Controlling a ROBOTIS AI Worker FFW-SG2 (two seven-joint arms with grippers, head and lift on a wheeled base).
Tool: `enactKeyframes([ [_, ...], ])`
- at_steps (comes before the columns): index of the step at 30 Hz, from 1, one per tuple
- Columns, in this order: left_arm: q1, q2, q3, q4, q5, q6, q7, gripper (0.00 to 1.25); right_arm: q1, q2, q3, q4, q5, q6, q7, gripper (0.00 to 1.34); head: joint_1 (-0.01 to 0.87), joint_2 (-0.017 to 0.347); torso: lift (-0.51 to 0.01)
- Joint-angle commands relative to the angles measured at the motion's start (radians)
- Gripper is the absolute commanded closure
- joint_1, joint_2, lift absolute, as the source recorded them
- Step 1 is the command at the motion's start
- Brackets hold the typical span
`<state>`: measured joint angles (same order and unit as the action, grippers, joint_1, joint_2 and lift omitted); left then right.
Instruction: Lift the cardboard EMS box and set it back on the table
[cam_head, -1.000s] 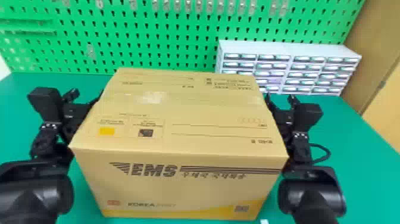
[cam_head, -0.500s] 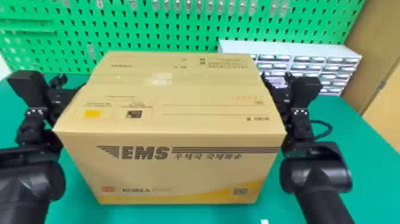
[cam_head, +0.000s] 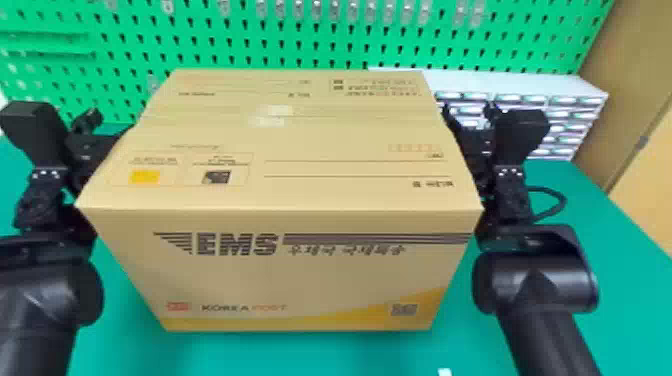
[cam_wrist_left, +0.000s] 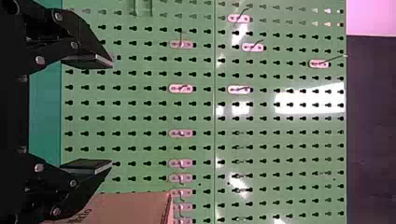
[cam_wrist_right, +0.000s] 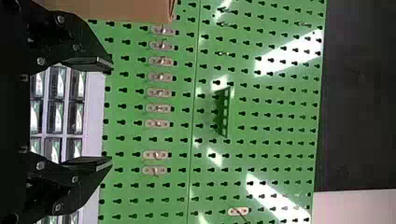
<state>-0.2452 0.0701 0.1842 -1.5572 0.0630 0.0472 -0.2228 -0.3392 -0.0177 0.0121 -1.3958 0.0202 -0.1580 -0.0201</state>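
Note:
The cardboard EMS box (cam_head: 280, 270) is held up between the two arms, its printed front and taped top facing the head camera. Against its left side is my left gripper (cam_head: 95, 140), partly hidden by the box; my right gripper (cam_head: 465, 135) presses along the opposite side. In the left wrist view the left gripper (cam_wrist_left: 112, 113) stands open with nothing between its fingers, and the box (cam_wrist_left: 130, 208) lies alongside one finger. Likewise open and holding nothing between its fingers is the right gripper (cam_wrist_right: 112, 113) in the right wrist view, beside the box (cam_wrist_right: 130, 10).
A green table (cam_head: 620, 300) spreads below. Behind it rises a green pegboard (cam_head: 280, 50) with hooks. A white rack of small drawers (cam_head: 575, 85) stands at the back right, partly behind the right gripper. A small white piece (cam_head: 444, 371) lies at the table's near edge.
The box has risen and come nearer the head camera, with both arms moving up along its sides. More green table shows beneath its lower front edge. The grippers stay beside it.

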Motion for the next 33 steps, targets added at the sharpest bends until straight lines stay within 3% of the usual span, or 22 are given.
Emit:
enactKeyframes([
  [1,0.0,0.001,0.001,-0.001,0.0,0.0,0.0,0.49,0.002,-0.001,-0.003,-0.002,0.001,0.0,0.0,0.54,0.678,-0.015,-0.096],
  [33,0.001,0.001,0.003,-0.004,0.001,0.0,0.0,0.49,0.006,0.01,-0.021,-0.005,-0.002,0.0,-0.001,0.54,0.678,-0.015,-0.096],
])
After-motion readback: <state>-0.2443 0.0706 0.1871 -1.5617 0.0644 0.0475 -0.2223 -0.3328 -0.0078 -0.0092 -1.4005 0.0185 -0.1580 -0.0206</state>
